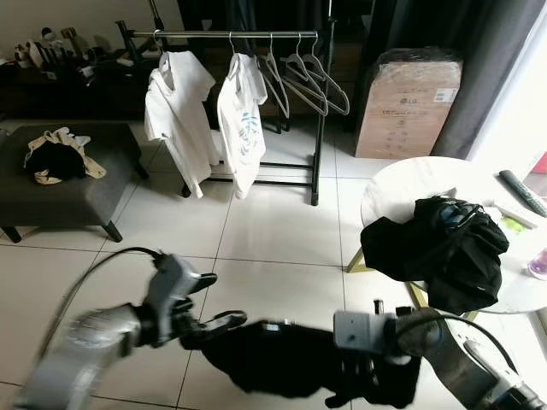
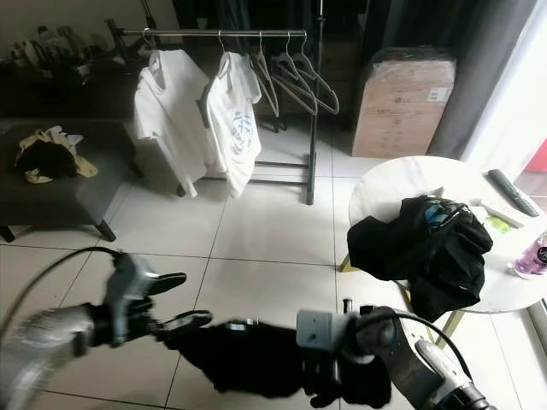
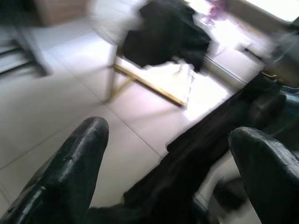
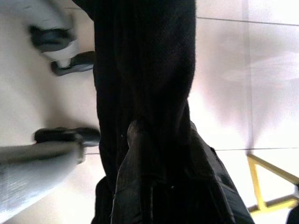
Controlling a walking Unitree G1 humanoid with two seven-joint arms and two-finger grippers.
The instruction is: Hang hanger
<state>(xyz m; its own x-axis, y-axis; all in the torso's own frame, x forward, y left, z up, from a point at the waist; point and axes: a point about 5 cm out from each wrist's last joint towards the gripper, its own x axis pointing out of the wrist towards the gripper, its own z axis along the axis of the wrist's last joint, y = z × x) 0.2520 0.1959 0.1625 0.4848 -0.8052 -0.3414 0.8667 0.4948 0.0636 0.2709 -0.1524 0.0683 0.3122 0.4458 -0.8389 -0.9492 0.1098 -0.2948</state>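
Observation:
A black garment (image 1: pixel 282 359) hangs low in front of me, stretched between my two arms. My right gripper (image 1: pixel 359 389) is shut on its right part, and a finger (image 4: pixel 140 158) presses into the cloth. My left gripper (image 1: pixel 218 301) is open at the garment's left end, its lower finger at the cloth's edge. Whether a hanger is inside the garment I cannot tell. Ahead stands a clothes rack (image 1: pixel 231 34) with two white T-shirts (image 1: pixel 175 107) and several empty hangers (image 1: pixel 303 81) on its rail.
A round white table (image 1: pixel 402 184) at the right carries a pile of black clothes (image 1: pixel 444 243) and a remote (image 1: pixel 523 192). A grey ottoman (image 1: pixel 51 201) with clothes stands at the left. A cardboard box (image 1: pixel 406 107) is to the right of the rack. Tiled floor lies between.

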